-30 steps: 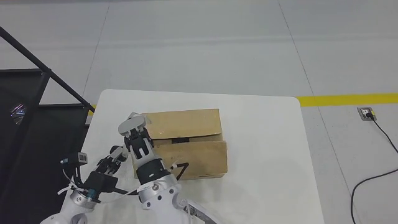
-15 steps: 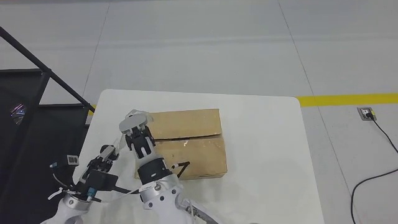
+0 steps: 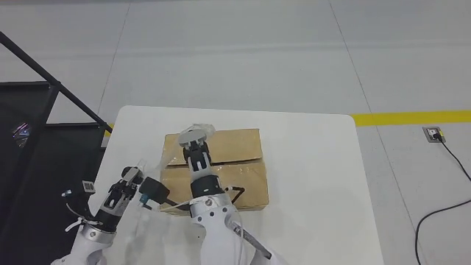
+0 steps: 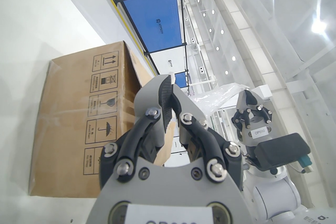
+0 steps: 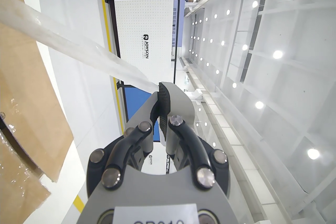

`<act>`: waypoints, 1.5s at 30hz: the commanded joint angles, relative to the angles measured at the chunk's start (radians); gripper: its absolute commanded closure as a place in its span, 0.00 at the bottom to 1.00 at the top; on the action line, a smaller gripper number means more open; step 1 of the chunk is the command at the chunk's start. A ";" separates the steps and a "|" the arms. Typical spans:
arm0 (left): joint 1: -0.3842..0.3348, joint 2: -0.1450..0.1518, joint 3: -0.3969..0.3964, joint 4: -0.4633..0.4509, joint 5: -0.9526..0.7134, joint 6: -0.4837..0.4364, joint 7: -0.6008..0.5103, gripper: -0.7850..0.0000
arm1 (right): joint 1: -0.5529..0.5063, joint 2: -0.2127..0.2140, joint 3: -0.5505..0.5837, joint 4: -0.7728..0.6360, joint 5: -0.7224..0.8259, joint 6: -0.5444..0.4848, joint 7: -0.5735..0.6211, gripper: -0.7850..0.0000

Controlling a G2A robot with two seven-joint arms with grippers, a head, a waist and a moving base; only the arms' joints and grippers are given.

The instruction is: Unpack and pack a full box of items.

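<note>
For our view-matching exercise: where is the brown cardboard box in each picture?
Top view: brown cardboard box near centre, beneath the right gripper.
Left wrist view: box beyond the left gripper.
Right wrist view: box flaps beside the clear plastic film.
Shared landmark: that film, pinched by the right gripper.

Matt brown cardboard box point(image 3: 221, 162) with glossy clear tape point(image 4: 65, 112); thin, crinkly translucent plastic film point(image 5: 78, 51); smooth white surface point(image 3: 316, 191).

A large industrial hall is suggested; a pale floor point(image 3: 257, 44) is marked with yellow lines point(image 3: 412, 116); blue and white perforated partition panels point(image 5: 141, 25) are framed in black; a high white ceiling point(image 5: 288, 109) is dotted with round lamps point(image 5: 277, 54); a white bench point(image 3: 316, 177) is set in open space.
</note>
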 commanded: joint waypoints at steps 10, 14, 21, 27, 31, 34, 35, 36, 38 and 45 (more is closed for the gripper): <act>0.006 -0.008 0.024 0.001 0.000 0.031 0.072 1.00 | -0.047 0.038 0.025 0.000 0.000 0.050 0.055 1.00; 0.006 -0.011 0.031 0.000 -0.010 0.037 0.088 1.00 | -0.040 0.047 0.015 0.020 0.000 0.058 0.099 1.00; -0.004 -0.016 0.046 0.005 -0.004 0.046 0.107 1.00 | -0.023 0.057 -0.010 0.058 0.000 0.082 0.162 1.00; -0.013 -0.021 0.069 0.007 0.018 0.046 0.131 1.00 | -0.021 0.060 -0.009 0.075 0.000 0.085 0.171 1.00; -0.021 -0.024 0.086 0.016 0.034 0.049 0.145 1.00 | -0.025 0.064 -0.002 0.081 0.000 0.083 0.180 1.00; -0.024 -0.027 0.097 0.015 0.042 0.046 0.154 1.00 | -0.037 0.067 0.010 0.076 0.000 0.089 0.176 1.00; -0.025 -0.027 0.099 0.013 0.043 0.046 0.156 1.00 | -0.041 0.069 0.013 0.074 0.000 0.090 0.176 1.00; -0.026 -0.028 0.101 0.012 0.044 0.048 0.158 1.00 | -0.044 0.070 0.016 0.071 0.000 0.091 0.174 1.00; -0.028 -0.029 0.107 0.009 0.050 0.051 0.159 1.00 | -0.051 0.073 0.023 0.066 0.000 0.093 0.171 1.00; -0.024 -0.032 0.116 0.003 0.067 0.050 0.171 1.00 | -0.084 0.081 0.050 0.047 0.000 0.111 0.144 1.00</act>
